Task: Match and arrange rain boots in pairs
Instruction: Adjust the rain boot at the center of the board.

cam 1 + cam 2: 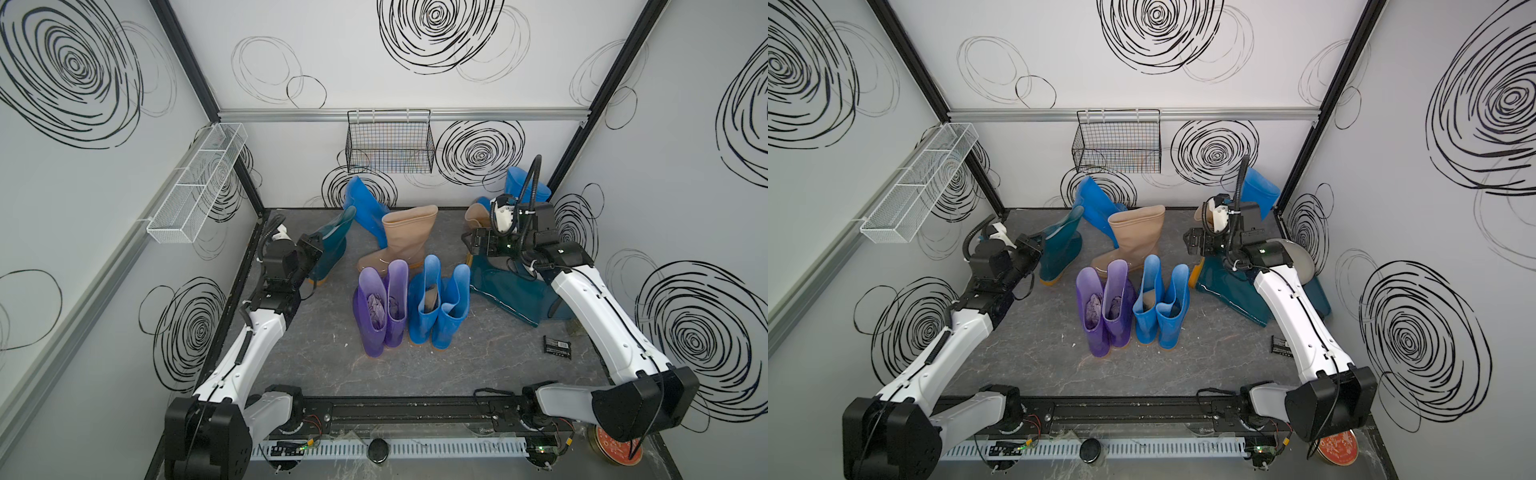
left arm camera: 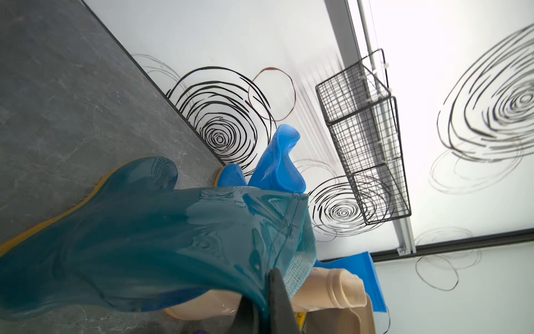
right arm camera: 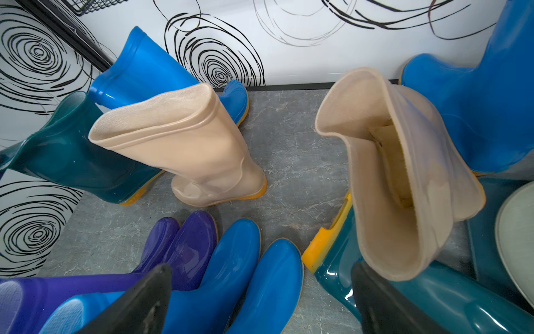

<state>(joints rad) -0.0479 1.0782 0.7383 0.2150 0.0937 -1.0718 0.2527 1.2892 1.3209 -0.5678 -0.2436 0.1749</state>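
Where white walls (image 1: 415,83) scrawled with black spirals close in three sides, a grey marbled tabletop (image 1: 415,374) carries everything. From the front rail (image 1: 415,411) the left arm (image 1: 249,345) rises, bent at the elbow, with its wrist turned inward. The left gripper (image 2: 264,306) is pinched closed on the top rim of a dark teal boot (image 1: 332,245), which stands sole down at the left with its shaft rising roughly upright. The right arm (image 1: 602,316) stretches toward the back right. The right gripper (image 3: 261,267) is spread wide with nothing between its fingers, and the rim of a tan boot (image 3: 398,173) sits just beside one. A second teal boot (image 1: 511,291) lies on its side under that arm, its shaft running toward the front right. At centre, purple boots (image 1: 380,307) and blue boots (image 1: 436,307) stand upright in pairs, toes pointing to the rear.
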